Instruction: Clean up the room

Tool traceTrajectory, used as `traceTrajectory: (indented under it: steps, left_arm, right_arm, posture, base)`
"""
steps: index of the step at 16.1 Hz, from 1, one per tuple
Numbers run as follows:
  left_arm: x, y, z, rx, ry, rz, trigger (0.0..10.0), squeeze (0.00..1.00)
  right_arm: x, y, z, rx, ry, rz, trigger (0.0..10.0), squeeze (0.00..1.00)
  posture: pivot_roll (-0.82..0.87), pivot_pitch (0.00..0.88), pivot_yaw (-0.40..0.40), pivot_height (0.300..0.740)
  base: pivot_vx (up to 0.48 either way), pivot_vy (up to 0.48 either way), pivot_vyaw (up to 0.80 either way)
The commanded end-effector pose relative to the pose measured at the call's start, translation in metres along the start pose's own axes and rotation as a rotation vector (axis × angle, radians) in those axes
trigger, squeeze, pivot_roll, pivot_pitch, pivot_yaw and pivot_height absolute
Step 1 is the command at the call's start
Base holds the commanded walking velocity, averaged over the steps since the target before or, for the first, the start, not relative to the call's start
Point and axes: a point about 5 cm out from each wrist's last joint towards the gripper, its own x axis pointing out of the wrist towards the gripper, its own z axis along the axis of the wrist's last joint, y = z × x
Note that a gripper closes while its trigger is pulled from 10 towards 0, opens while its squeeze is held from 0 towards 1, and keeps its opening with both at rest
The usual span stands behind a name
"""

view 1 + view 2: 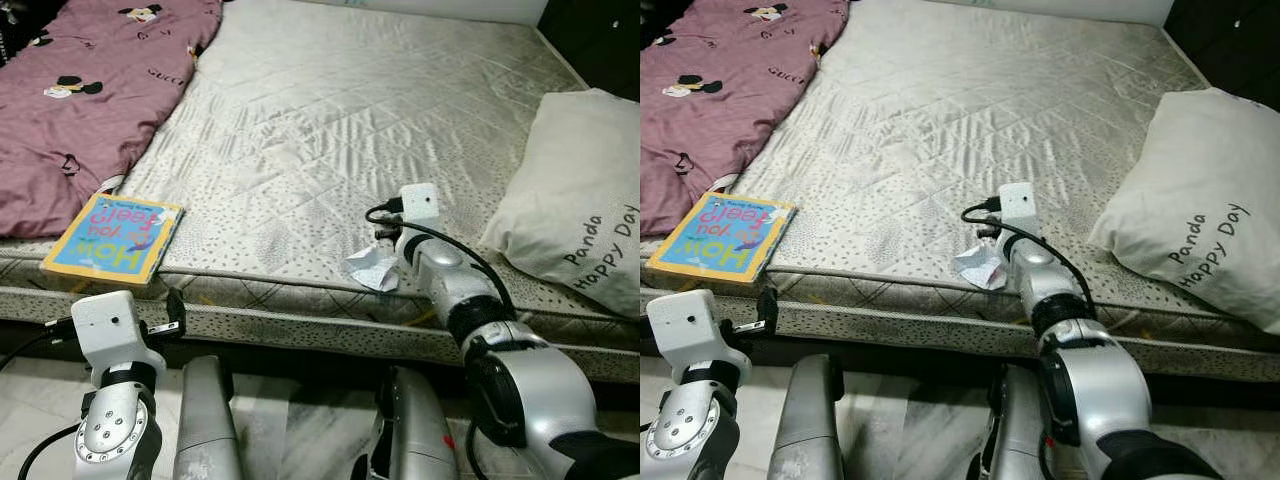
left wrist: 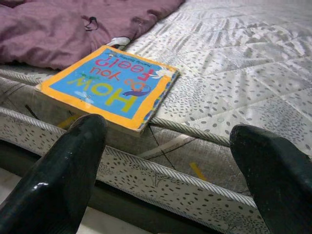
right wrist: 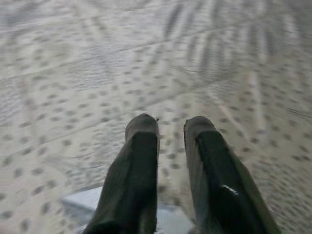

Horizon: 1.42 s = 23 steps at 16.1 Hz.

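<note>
The right claw point(image 3: 170, 127) is out over the bed point(image 1: 300, 110), near its front edge, with its two black fingers point(image 3: 141, 165) drawn close, only a thin gap between them. A crumpled scrap of paper point(image 1: 372, 268) lies on the mattress right at that claw; in the wrist view a pale edge of it shows under the fingers, but I cannot tell whether they already pinch it.

The step in hand looks to be picking that scrap up. To do it well the fingers should close on a raised fold, not press flat, since the paper is thin, light and creased and would slide on the slick quilted cover. Lift straight up and slowly.

The left claw point(image 2: 165, 161) hangs low in front of the bed's edge, spread wide and holding nothing, aimed at a book point(image 1: 112, 238). The book is a stiff, flat board book with a glossy blue and yellow cover, lying at the mattress edge just beside a soft purple blanket point(image 1: 90, 100). A plump white pillow point(image 1: 575, 200) sits well apart, at the right.
</note>
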Motion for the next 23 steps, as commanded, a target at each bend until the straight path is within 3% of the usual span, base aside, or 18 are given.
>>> traceTrajectory:
  steps: [1,7,9,13,14,15,17,23]
  left_arm:
    - [0.001,0.002,-0.001,0.005,-0.001,0.017,10.0,0.00]
    - [0.004,-0.001,0.000,0.006,-0.007,-0.003,10.0,0.00]
    - [0.002,0.002,0.001,0.016,-0.005,-0.004,10.0,0.00]
    - [0.000,0.004,0.001,0.022,-0.003,0.000,10.0,0.00]
    - [-0.003,0.003,0.001,0.023,0.000,0.001,10.0,0.00]
    - [-0.004,0.003,0.001,0.023,0.002,0.001,10.0,0.00]
    - [-0.009,0.007,-0.001,0.031,0.019,0.006,10.0,0.00]
    - [-0.008,0.005,-0.002,0.030,0.029,-0.006,10.0,0.00]
  right_arm:
    - [-0.003,-0.002,-0.005,-0.021,0.029,0.054,10.0,1.00]
    - [-0.008,0.025,-0.015,-0.194,-0.025,0.304,10.0,1.00]
    - [-0.011,0.038,-0.005,-0.350,-0.127,0.426,10.0,1.00]
    - [-0.009,0.038,-0.002,-0.501,-0.137,0.411,10.0,1.00]
    - [-0.004,0.029,-0.004,-0.513,-0.070,0.293,10.0,1.00]
    - [-0.003,0.026,-0.005,-0.492,-0.052,0.258,10.0,1.00]
    - [-0.003,0.004,-0.018,-0.261,0.067,0.091,10.0,1.00]
    - [-0.017,-0.027,-0.042,-0.138,0.142,-0.036,10.0,1.00]
  posture:
    - [0.15,0.000,-0.087,0.517]
    - [0.15,0.000,-0.072,0.517]
    - [0.16,0.000,-0.068,0.517]
    - [0.17,0.006,-0.069,0.517]
    - [0.18,0.017,-0.069,0.517]
    - [0.18,0.017,-0.069,0.517]
    - [0.19,0.030,-0.068,0.517]
    - [0.17,0.022,-0.060,0.517]
  base:
    - [0.000,0.000,0.00]
    - [0.000,0.000,0.00]
    - [0.000,0.000,0.00]
    - [0.000,0.000,0.00]
    - [0.000,0.000,0.00]
    - [0.000,0.000,0.00]
    - [0.000,0.000,0.00]
    - [0.000,0.000,0.00]
